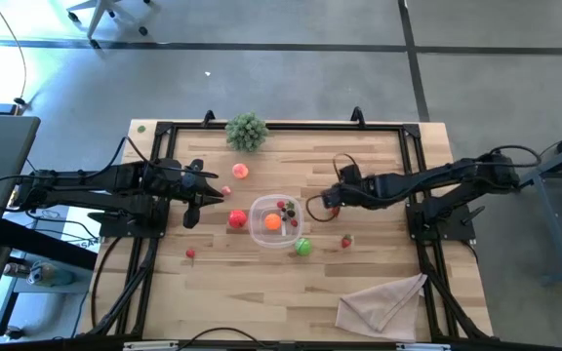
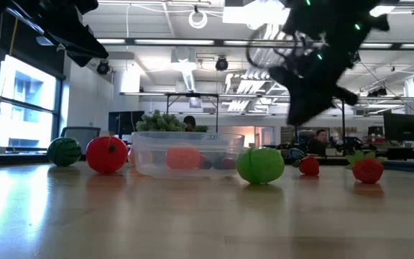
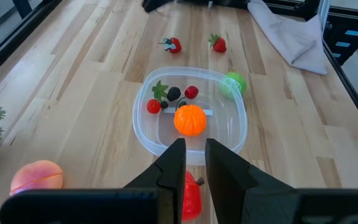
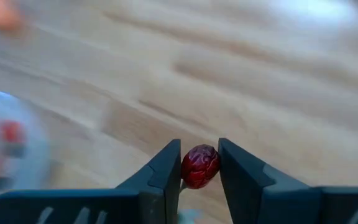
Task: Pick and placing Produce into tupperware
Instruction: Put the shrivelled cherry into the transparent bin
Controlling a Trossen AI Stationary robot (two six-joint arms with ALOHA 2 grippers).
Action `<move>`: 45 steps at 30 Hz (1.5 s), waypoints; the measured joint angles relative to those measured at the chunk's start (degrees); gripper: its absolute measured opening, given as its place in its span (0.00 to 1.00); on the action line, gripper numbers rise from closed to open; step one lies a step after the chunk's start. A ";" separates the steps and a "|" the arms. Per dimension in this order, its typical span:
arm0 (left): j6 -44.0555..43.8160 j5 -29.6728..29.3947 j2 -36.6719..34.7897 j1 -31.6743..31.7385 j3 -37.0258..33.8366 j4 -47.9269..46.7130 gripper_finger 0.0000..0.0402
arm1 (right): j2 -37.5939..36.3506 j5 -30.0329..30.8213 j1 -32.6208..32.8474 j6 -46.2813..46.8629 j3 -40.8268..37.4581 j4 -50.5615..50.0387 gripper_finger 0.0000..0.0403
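The right gripper [image 4: 199, 167] is pinching a small dark-red berry [image 4: 200, 166] between its fingers, hovering just right of the tupperware [image 1: 260, 230] at the table's middle. Inside are already sitting an orange fruit [image 3: 190, 119] and a few small berries. A red fruit [image 1: 236, 219], peach [image 1: 240, 171], green fruit [image 1: 303, 247] and strawberry [image 1: 346, 241] are still waiting outside. The left gripper [image 3: 192, 168] is idling nearly closed and empty, left of the container.

Bright, even light falls on the wooden table [image 1: 379, 166], with ceiling lamps glaring white in the low view and a window blown out at its left. The right wrist view is smeared with blur, only the held red berry [image 4: 200, 166] sharp.
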 joint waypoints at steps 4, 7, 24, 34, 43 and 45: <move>-0.02 0.02 0.02 0.00 0.00 -0.01 0.13 | -0.02 0.05 1.21 -15.47 7.24 4.23 0.22; -0.01 0.01 0.02 0.00 0.00 0.00 0.13 | -0.04 -0.04 3.25 -26.77 11.59 10.61 0.22; -0.02 0.00 0.00 -0.02 0.00 0.04 0.13 | 6.76 -23.53 7.82 -59.94 12.84 34.86 0.22; 0.00 0.02 0.00 -0.02 0.00 0.00 0.13 | 20.29 -28.21 1.20 -55.43 12.84 35.51 0.22; -0.01 0.01 0.00 -0.01 0.00 -0.01 0.13 | 26.17 -29.64 -1.41 -54.94 12.84 34.42 0.22; 0.00 0.00 0.02 -0.02 0.00 0.00 0.13 | 26.87 -29.64 -1.63 -54.95 12.84 33.98 0.22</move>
